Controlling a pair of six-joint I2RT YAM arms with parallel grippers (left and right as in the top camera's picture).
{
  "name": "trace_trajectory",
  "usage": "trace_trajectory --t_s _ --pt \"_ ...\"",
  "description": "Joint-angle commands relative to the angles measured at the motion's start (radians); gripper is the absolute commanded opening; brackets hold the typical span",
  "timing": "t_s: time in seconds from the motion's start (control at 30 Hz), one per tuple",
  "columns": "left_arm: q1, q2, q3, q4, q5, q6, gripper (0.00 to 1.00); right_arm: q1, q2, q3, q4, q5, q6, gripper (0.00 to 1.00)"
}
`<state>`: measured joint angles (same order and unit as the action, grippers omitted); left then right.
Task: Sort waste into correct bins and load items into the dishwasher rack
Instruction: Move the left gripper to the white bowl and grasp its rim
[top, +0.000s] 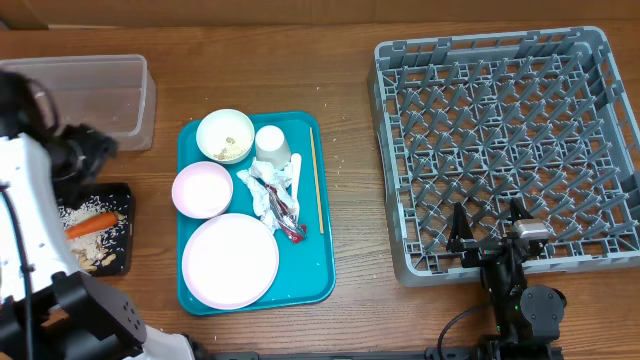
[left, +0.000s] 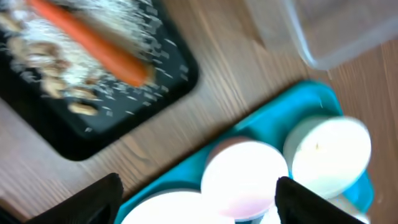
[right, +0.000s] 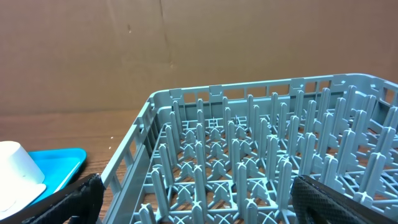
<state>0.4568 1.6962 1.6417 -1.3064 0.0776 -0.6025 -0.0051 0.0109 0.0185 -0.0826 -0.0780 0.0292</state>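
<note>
Two grippers are in view and both stand open with nothing between their fingers. The left gripper (left: 198, 186) hangs above the table where the black tray (left: 124, 118) and the teal tray (left: 273, 118) lie side by side. Its dark fingers (left: 93, 199) are spread wide, to the left of the pink bowl (left: 245, 177).

The black tray holds the carrot (top: 90, 224), which lies across a scatter of rice (top: 115, 228), with beige food scraps (left: 46, 56) beside it. Behind this tray, at the table's far left, sits the clear tub (top: 100, 95); nothing can be made out inside it.

On the teal tray the pink plate (top: 230, 260) fills the near end, and the pink bowl sits just behind it. A white bowl (top: 225, 135) with a few scraps in it stands at the far left corner, and the white cup (top: 272, 145) stands close beside that bowl. A crumpled napkin (top: 270, 190) lies near the middle of the tray with the white fork (top: 296, 178) against it. The wooden stick (top: 316, 180) lies along the tray's right edge.

The grey rack (top: 505, 150) stands to the right of the teal tray, apart from it, and no dishes show among its pegs. The right gripper (right: 198, 183) is at the rack's near wall, pointing across the pegs, its fingers (right: 81, 199) wide apart.
</note>
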Motion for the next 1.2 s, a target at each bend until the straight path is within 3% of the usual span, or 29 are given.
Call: trace_trajectory --t_s 0.0,0.13,0.23,0.57,1.17 --pt "-0.095 -0.011 0.022 -0.003 0.035 0.102 0.82 -0.001 -0.008 -0.010 0.003 0.006 -0.003 1.00" --pt "-0.223 -0.011 0.021 0.006 0.036 0.069 0.86 -0.001 -0.008 -0.010 0.003 0.006 -0.003 1.00" --pt "-0.303 -0.002 0.021 0.042 0.035 0.002 1.00 -0.001 -0.008 -0.010 0.003 0.006 -0.003 1.00" --pt "-0.412 0.166 0.021 0.282 0.009 -0.003 1.00 -0.001 -0.008 -0.010 0.003 0.006 -0.003 1.00" --pt "-0.409 0.402 0.021 0.324 -0.045 0.050 0.89 -0.001 -0.008 -0.010 0.003 0.006 -0.003 1.00"
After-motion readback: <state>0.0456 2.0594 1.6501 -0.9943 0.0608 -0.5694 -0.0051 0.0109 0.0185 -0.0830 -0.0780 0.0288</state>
